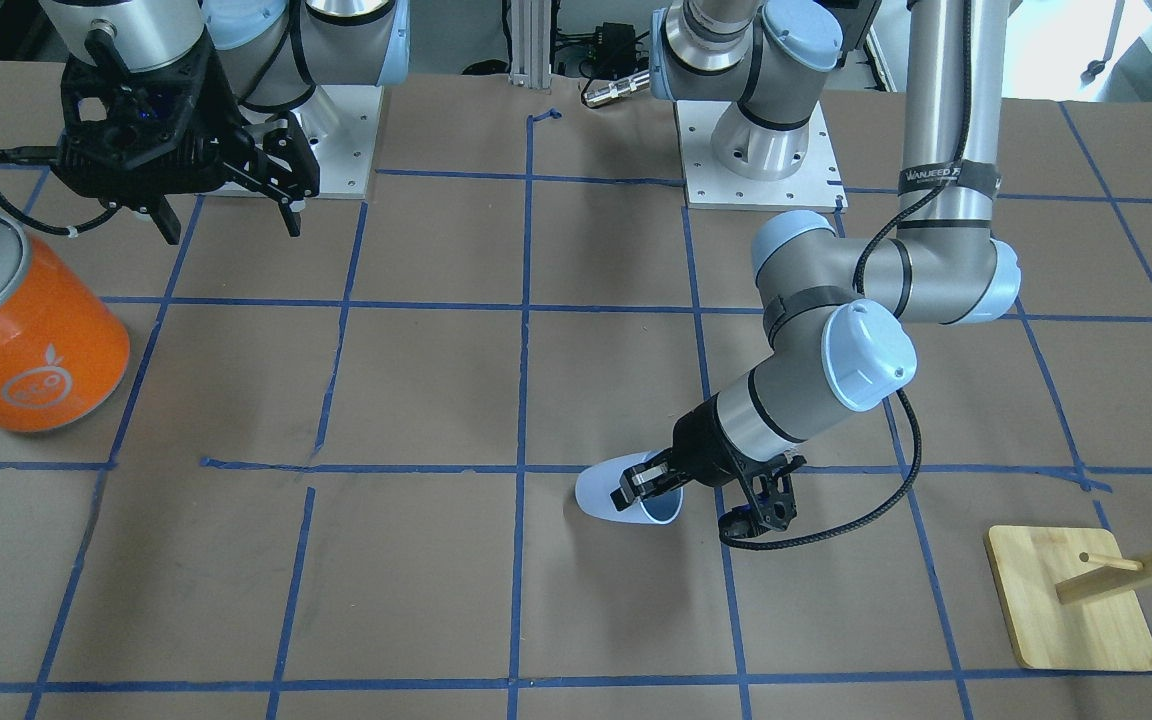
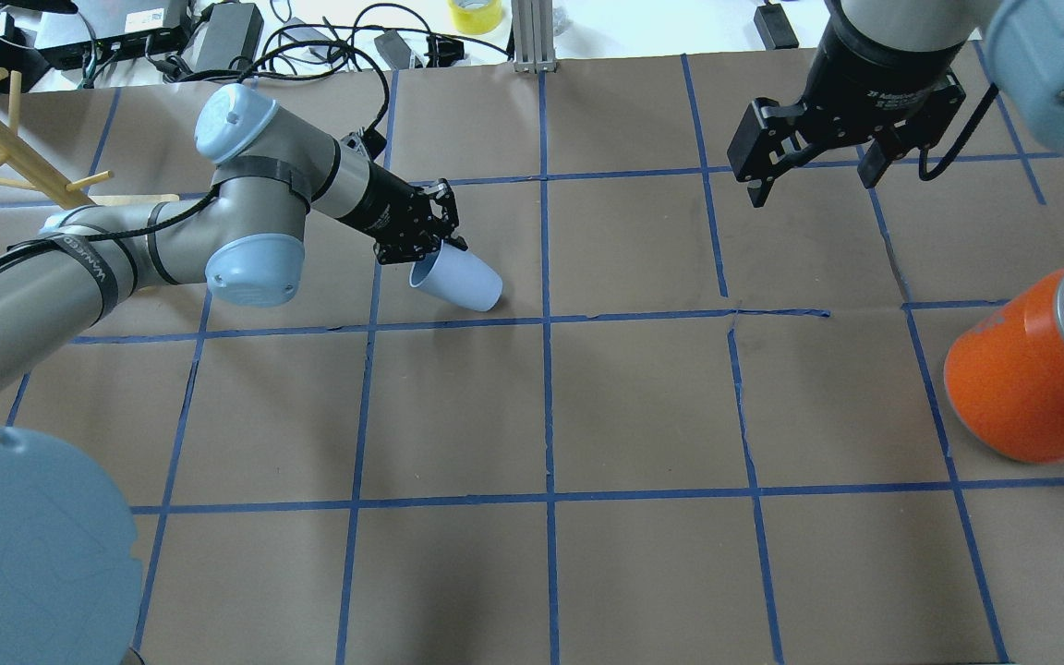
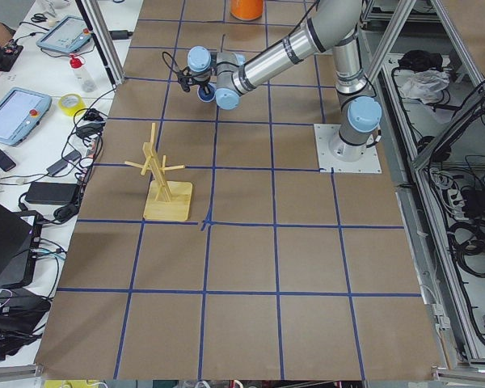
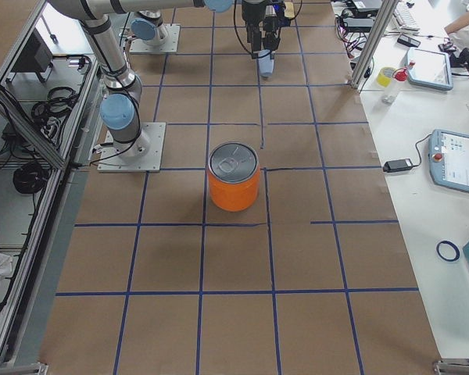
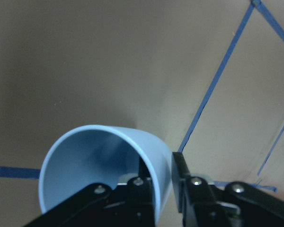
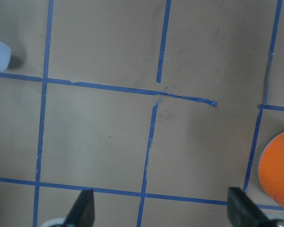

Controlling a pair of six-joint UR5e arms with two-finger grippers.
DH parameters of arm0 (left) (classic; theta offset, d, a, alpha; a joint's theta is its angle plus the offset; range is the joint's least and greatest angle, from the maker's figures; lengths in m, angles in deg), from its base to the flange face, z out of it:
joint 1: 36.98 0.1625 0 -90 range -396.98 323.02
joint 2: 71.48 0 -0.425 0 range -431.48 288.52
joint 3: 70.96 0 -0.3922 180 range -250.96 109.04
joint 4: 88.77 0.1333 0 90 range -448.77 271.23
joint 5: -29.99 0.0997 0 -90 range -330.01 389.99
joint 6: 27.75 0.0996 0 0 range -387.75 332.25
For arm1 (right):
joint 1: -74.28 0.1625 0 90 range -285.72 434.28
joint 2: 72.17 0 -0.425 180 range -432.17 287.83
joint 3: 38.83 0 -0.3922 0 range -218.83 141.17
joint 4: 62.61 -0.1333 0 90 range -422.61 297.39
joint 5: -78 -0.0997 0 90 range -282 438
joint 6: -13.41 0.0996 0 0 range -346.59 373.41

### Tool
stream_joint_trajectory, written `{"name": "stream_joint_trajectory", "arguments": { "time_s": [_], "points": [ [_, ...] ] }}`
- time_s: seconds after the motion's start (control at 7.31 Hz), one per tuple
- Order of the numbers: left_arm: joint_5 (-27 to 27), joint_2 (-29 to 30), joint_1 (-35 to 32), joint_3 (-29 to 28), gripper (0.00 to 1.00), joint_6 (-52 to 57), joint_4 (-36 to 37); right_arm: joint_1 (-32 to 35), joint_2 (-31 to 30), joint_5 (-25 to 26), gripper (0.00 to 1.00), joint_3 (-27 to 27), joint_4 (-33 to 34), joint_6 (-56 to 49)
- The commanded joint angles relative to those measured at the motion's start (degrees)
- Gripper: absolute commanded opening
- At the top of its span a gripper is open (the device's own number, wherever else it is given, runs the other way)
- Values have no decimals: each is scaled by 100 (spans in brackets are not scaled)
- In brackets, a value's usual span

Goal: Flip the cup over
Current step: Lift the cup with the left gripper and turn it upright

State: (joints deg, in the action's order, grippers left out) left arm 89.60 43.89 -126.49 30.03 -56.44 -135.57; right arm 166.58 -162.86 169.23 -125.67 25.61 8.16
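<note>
Taking the overhead view from its left edge: one wooden peg rack (image 2: 6,139) stands at the far left corner of the table (image 2: 643,406). Beside it the left arm (image 2: 255,199) reaches inward, and the left gripper (image 2: 430,247) is closed on the rim of the single cup (image 2: 460,281). In the wrist view one of its fingers (image 5: 180,184) sits outside the wall and the other inside the mouth. The cup is tipped over, mouth toward the gripper and base pointing right, just left of the table's centre line. It seems slightly raised, though I cannot tell whether its side touches the paper. Further right, the right gripper (image 2: 814,180) hangs above the table with its two fingers spread wide, holding nothing. At the right edge stands one orange can (image 2: 1021,379), well apart from the cup.
</note>
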Motion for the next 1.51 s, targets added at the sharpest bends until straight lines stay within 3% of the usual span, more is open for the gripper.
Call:
{"name": "stream_joint_trajectory", "arguments": {
  "time_s": [0.0, 0.27, 0.55, 0.68, 1.37],
  "points": [
    [705, -58, -215, -587, 0, -338, -224, 7, 8, -9, 100, 0, 2, -2],
    [1900, -110, -479, -1185, 0, -86, -890, -1, -1, 0, 100, -9, 11, 7],
    [3384, -24, -436, -1512, 0, 2320, -1007, -2, 8, 0, 100, -9, 11, -2],
    [3791, 38, -392, -1513, 0, 2925, -972, -1, 8, 0, 100, -9, 20, -2],
    [3594, 338, 311, -1407, 0, 3001, -859, -37, -1, 18, 100, -9, 99, 7]
  ]
}}
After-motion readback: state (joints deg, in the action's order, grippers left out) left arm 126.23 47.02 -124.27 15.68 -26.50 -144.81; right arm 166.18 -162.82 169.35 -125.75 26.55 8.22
